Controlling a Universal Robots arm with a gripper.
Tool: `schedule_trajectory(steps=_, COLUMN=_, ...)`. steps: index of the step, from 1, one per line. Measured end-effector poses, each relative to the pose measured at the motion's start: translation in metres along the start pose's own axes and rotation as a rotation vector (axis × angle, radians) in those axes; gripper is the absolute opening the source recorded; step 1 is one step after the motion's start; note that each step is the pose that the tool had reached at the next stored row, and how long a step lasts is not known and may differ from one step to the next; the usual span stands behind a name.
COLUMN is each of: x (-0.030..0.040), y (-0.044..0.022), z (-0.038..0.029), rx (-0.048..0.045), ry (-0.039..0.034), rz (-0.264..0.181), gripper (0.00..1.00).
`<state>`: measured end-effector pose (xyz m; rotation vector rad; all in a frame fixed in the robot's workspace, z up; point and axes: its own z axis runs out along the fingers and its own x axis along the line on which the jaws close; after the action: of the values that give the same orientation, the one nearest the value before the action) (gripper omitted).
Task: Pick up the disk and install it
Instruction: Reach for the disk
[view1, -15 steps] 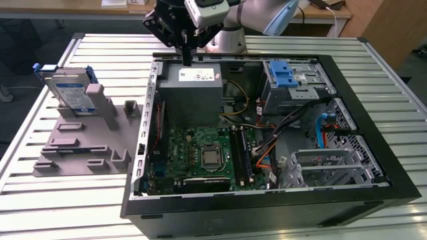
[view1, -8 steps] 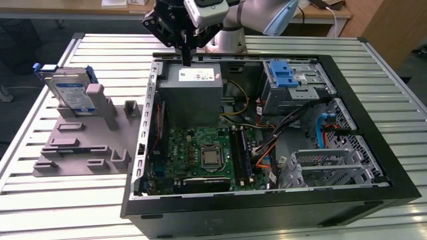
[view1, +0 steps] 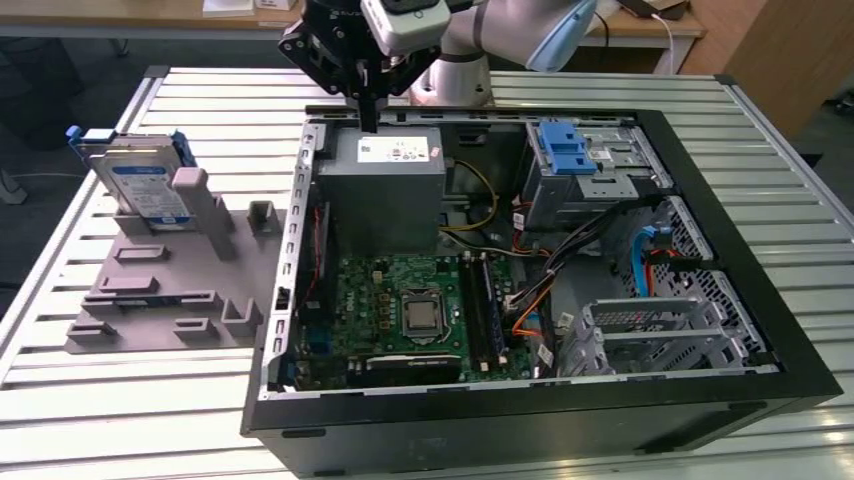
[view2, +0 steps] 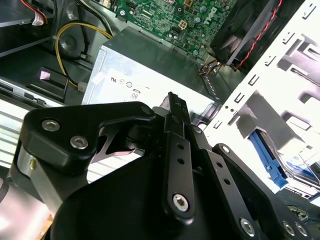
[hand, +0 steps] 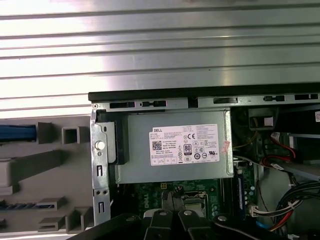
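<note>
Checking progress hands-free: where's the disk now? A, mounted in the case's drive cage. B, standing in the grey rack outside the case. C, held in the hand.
B: the disk stands upright in the grey rack beside the case, while the hand hangs over the power supply, holding nothing.

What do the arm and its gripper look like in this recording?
The arm is pale grey and tubular with a light-blue joint cap. The gripper is black, built of flat linkage bars studded with silver screw heads, tapering to slim black fingers.
</note>
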<state>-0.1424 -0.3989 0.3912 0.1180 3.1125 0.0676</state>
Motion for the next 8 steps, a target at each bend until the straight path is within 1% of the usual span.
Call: schedule_trajectory(steps=8, x=0.0034, y=-0.0003, z=0.0001, rx=0.0000, ry=0.0000, rz=0.000, gripper=0.11)
